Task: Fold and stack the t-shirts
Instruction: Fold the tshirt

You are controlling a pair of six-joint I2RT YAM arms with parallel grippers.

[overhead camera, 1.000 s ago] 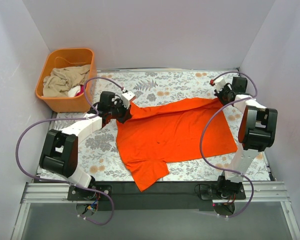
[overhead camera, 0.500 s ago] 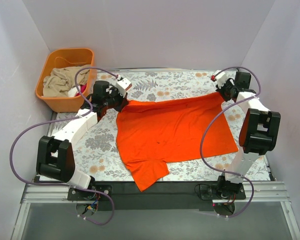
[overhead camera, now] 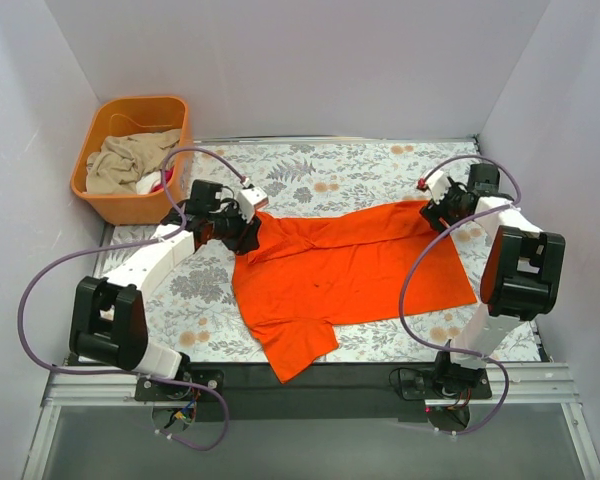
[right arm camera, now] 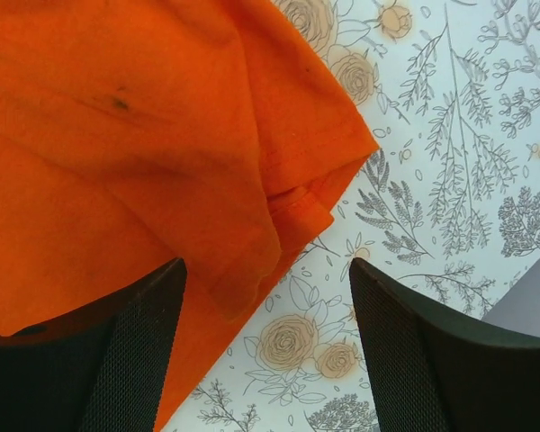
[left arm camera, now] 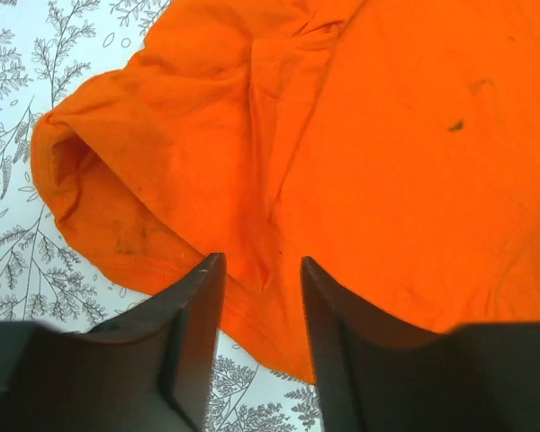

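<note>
An orange-red t-shirt (overhead camera: pixel 350 270) lies spread over the floral tablecloth, one sleeve (overhead camera: pixel 295 350) pointing toward the near edge. Its far edge is loosely wrinkled. My left gripper (overhead camera: pixel 248 232) hovers at the shirt's far-left corner, jaws apart; in the left wrist view the gripper (left arm camera: pixel 261 270) is over the hem (left arm camera: pixel 252 319) without pinching it. My right gripper (overhead camera: pixel 432 212) is at the far-right corner, jaws wide; the right wrist view shows the gripper (right arm camera: pixel 265 274) open above the shirt's corner (right arm camera: pixel 297 207), which rests on the cloth.
An orange plastic tub (overhead camera: pixel 132 160) at the far left holds beige cloth (overhead camera: pixel 130 160) and something pink. Purple cables loop off both arms. White walls close in the table on three sides; a black rail (overhead camera: pixel 320 385) runs along the near edge.
Both grippers were shut on the shirt's far corners, stretched it out toward the back, then opened. The far edge now lies slack on the tablecloth.
</note>
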